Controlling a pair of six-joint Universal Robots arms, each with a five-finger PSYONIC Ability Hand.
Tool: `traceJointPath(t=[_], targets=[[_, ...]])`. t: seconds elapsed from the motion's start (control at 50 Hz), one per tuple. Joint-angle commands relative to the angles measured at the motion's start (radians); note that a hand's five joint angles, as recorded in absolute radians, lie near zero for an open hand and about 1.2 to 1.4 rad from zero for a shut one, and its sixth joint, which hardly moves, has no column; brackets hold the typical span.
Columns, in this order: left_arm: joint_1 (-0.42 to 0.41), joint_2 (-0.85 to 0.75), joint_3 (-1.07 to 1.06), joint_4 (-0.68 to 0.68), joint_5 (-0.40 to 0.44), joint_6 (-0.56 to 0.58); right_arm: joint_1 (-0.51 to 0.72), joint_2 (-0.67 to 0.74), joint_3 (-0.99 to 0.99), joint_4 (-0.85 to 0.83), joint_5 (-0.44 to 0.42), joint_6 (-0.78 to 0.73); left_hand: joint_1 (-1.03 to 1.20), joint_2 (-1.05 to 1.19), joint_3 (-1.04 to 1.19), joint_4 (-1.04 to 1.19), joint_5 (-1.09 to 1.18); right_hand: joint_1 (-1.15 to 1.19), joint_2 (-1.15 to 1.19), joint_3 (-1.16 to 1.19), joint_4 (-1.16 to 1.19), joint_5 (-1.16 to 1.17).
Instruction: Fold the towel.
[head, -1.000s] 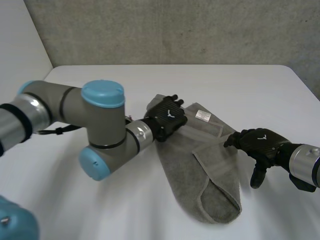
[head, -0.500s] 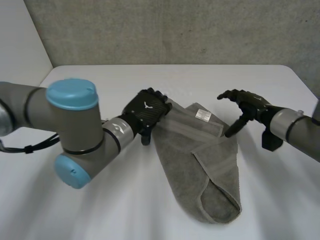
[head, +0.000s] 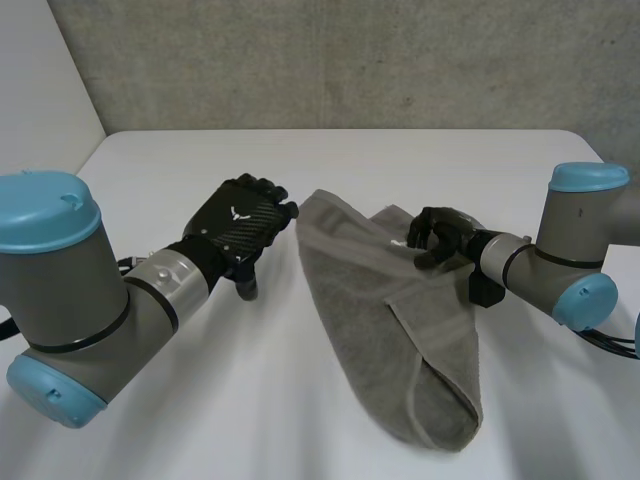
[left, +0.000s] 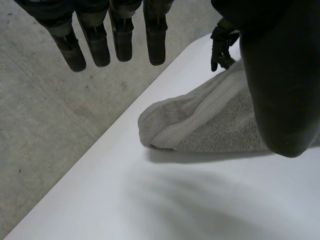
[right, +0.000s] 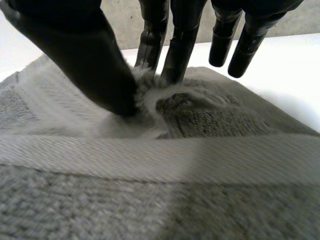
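Observation:
The grey towel (head: 380, 320) lies crumpled lengthwise in the middle of the white table, part of it folded over itself. My left hand (head: 238, 216) hovers just off the towel's left far corner with straight fingers (left: 95, 40), holding nothing. The towel's rounded corner (left: 200, 125) lies beyond its thumb. My right hand (head: 440, 232) rests on the towel's far right edge. There its thumb (right: 85, 55) and fingers (right: 172, 55) pinch a raised tuft of the towel (right: 150, 165).
The white table (head: 300, 430) has bare surface left of the towel and in front of it. A grey wall (head: 350, 60) stands behind the far edge. Beyond the table's edge lies concrete floor (left: 45, 125).
My left hand has drawn back leftwards off the towel and opened. My right hand swung in from the right front onto the towel's far right edge and closed on it.

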Motion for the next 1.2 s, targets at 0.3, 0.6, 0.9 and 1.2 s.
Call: traceJointPath(t=[0.3, 0.6, 0.9, 1.2], targets=[[0.166, 0.174, -0.092, 0.056, -0.002, -0.087, 0.414, -0.146, -0.071, -0.048, 0.014, -0.003, -0.108, -0.065, -0.051, -0.059, -0.04, 0.154, 0.183, -0.043, -0.076, 0.197], [0.252, 0.264, -0.187, 0.057, 0.016, -0.121, 0.589, -0.026, -0.094, -0.014, 0.049, -0.003, -0.108, -0.065, -0.051, -0.059, -0.04, -1.068, -1.039, -0.043, -0.076, -1.025], [0.227, 0.272, -0.213, 0.043, 0.059, -0.121, 0.259, -0.384, 0.278, 0.032, 0.029, -0.121, -0.096, -0.053, -0.051, -0.059, -0.028, -1.068, -1.039, -0.043, -0.076, -1.025], [0.1, 0.345, -0.371, -0.125, 0.167, -0.12, 0.014, -0.755, 0.781, 0.162, -0.142, -0.754, -0.064, -0.021, -0.051, -0.059, 0.004, -1.068, -1.039, -0.043, -0.076, -1.025]])
